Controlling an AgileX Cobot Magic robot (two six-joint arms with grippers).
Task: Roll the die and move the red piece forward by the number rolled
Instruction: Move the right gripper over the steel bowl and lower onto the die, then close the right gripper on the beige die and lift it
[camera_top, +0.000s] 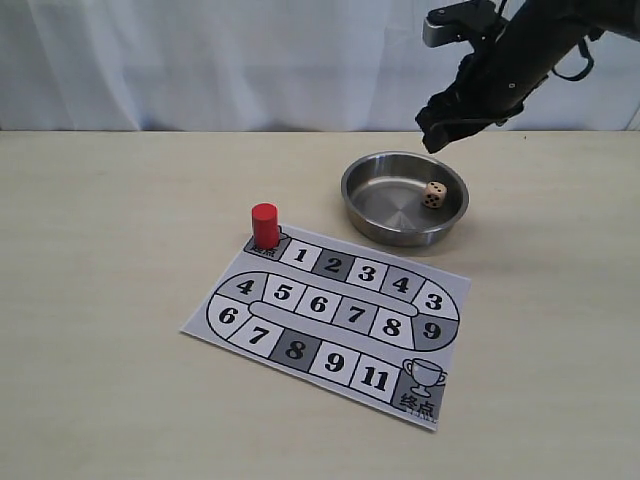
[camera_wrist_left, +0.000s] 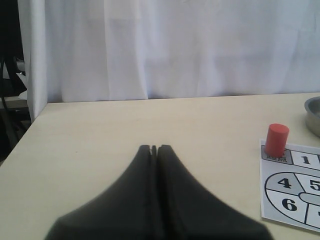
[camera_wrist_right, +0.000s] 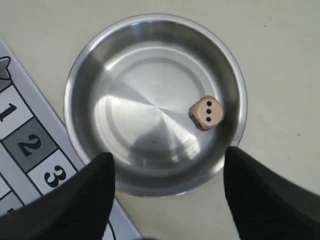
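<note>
Right pincer (camera_wrist_right: 170, 156) hangs above the steel bowl (camera_top: 400, 235), fingers spread wide, nothing between them. The die (camera_wrist_right: 206, 113) lies inside the bowl, close to the wall on the side away from the board (camera_top: 320, 305), clear of my fingers. I cannot read its top face for sure. The red piece (camera_top: 264, 225) stands upright on the grey corner square of the board, just beside square 1. Left pincer (camera_wrist_left: 154, 148) hangs well above the bare bench (camera_top: 100, 250), fingers pressed together, gripping nothing.
</note>
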